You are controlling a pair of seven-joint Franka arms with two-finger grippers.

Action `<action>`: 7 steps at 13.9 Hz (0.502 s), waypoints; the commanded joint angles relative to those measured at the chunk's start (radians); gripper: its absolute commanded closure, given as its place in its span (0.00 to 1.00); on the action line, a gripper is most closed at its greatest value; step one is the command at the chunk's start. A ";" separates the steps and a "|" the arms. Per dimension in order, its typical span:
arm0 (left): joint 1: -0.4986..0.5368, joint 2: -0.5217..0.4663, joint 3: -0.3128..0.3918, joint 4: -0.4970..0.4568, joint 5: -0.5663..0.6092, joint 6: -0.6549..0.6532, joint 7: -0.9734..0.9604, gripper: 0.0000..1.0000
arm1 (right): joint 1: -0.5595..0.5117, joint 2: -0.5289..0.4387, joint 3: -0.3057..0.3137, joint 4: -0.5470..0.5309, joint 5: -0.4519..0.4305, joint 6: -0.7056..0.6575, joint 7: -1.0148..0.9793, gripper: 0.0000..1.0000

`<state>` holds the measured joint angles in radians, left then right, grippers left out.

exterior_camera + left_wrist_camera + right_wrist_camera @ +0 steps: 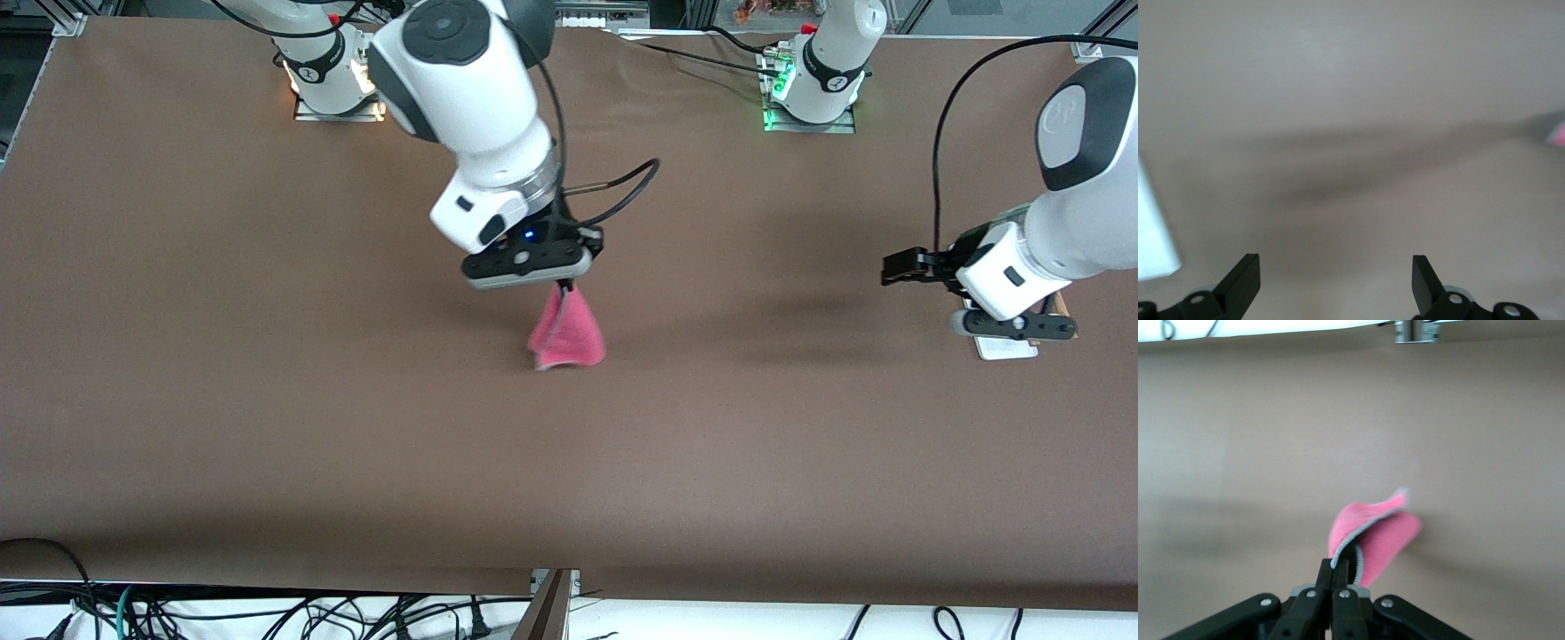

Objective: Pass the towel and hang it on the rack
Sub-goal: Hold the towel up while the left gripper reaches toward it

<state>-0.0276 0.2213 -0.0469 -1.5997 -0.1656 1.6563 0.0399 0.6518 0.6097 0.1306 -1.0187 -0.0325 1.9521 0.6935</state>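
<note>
The pink-red towel (569, 333) hangs from my right gripper (564, 286) over the middle of the table; I cannot tell whether its lower end touches the table. In the right wrist view the right gripper (1340, 568) is shut on the grey-edged corner of the towel (1375, 537). My left gripper (1013, 331) is over the rack (1005, 348) at the left arm's end of the table and hides most of it. In the left wrist view the left gripper (1335, 267) is open and empty, with the rack's white base (1151, 233) beside it and the towel (1558, 135) at the edge.
The brown table (267, 400) stretches wide around both grippers. A cable (622, 191) loops off the right wrist. Cables lie below the table's edge nearest the front camera.
</note>
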 commanded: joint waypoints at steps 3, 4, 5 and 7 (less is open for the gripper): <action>-0.003 -0.026 0.009 -0.248 -0.282 0.302 0.367 0.00 | 0.077 0.012 -0.006 0.015 0.003 0.069 0.038 1.00; -0.003 -0.025 0.009 -0.287 -0.345 0.359 0.461 0.00 | 0.094 0.013 -0.006 0.014 0.003 0.097 0.040 1.00; -0.005 -0.022 0.009 -0.331 -0.415 0.414 0.563 0.00 | 0.110 0.016 -0.006 0.014 0.002 0.117 0.041 1.00; -0.006 -0.002 0.005 -0.409 -0.596 0.494 0.801 0.00 | 0.138 0.031 -0.008 0.014 0.002 0.148 0.063 1.00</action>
<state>-0.0311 0.2301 -0.0427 -1.9275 -0.6321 2.0849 0.6478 0.7638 0.6232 0.1313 -1.0186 -0.0323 2.0691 0.7314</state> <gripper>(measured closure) 0.000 0.987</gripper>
